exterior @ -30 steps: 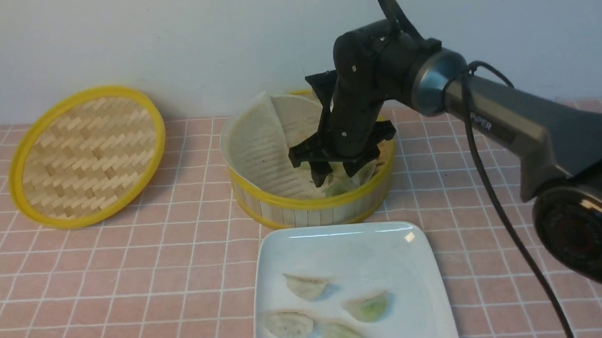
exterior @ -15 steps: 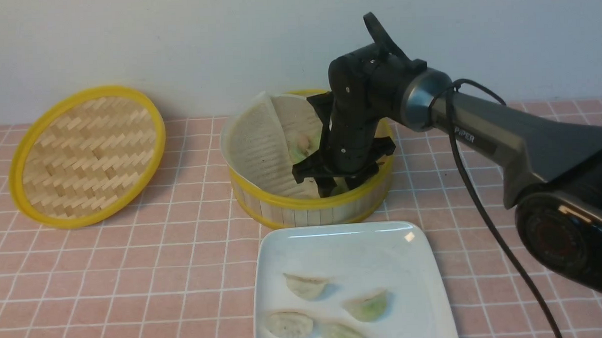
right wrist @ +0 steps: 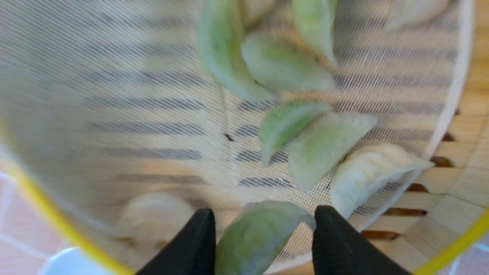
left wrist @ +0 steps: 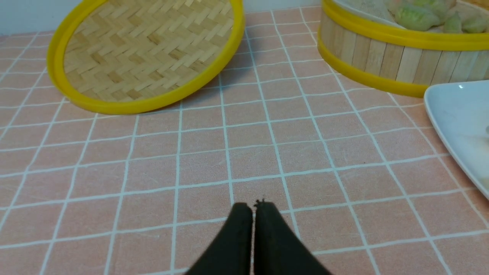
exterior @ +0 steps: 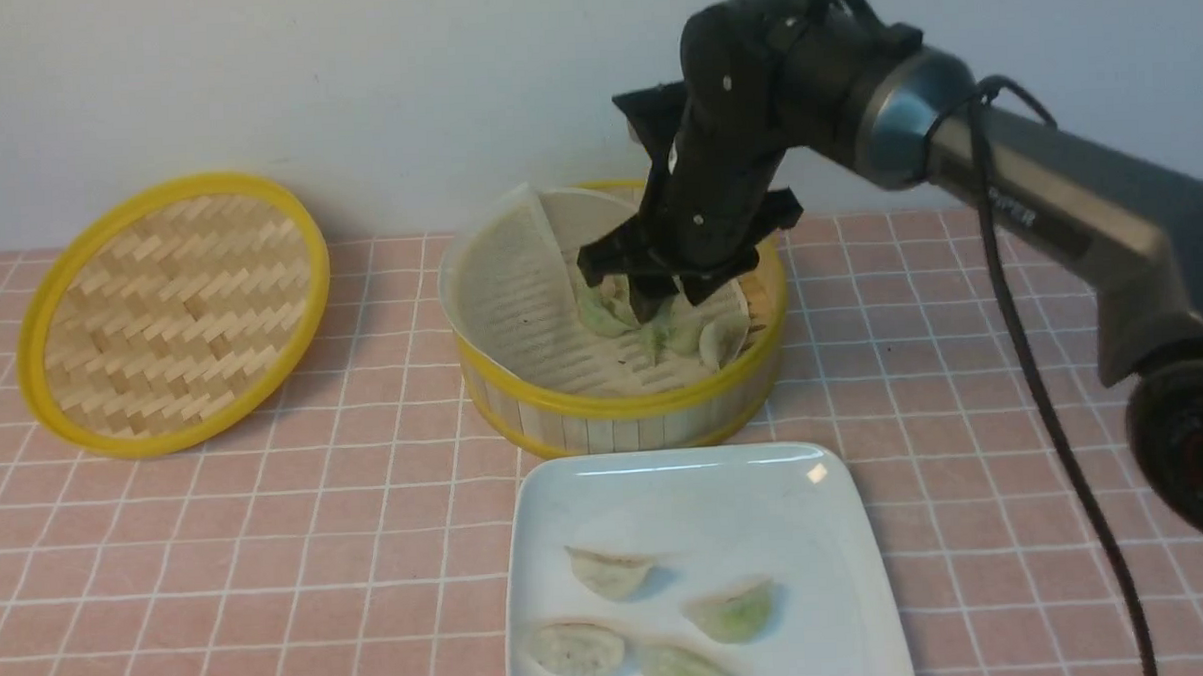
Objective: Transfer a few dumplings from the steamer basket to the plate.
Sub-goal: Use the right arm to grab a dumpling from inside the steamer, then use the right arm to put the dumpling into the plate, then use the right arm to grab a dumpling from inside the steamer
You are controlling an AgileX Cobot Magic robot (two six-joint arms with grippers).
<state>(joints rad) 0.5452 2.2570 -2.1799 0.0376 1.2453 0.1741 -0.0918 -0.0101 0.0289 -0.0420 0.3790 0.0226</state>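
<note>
The steamer basket (exterior: 614, 410) stands mid-table with its white liner folded up on the left. Several green and cream dumplings (exterior: 719, 340) lie inside it and also show in the right wrist view (right wrist: 323, 149). My right gripper (exterior: 669, 312) hangs just above the basket's inside. It is shut on a pale green dumpling (right wrist: 258, 236) held between its fingers. The white square plate (exterior: 667, 491) in front of the basket holds several dumplings (exterior: 610, 573). My left gripper (left wrist: 253, 207) is shut and empty, low over the tiles, left of the plate (left wrist: 454, 114).
The flat woven yellow-rimmed lid (exterior: 170, 313) leans at the back left and also shows in the left wrist view (left wrist: 145, 49). The wall rises just behind the basket. The right arm reaches in from the right. The table is covered in pink tiles.
My right gripper dipped down into the basket, then rose up and back with a green dumpling between its fingers. The dumplings on the plate and the lid have not moved.
</note>
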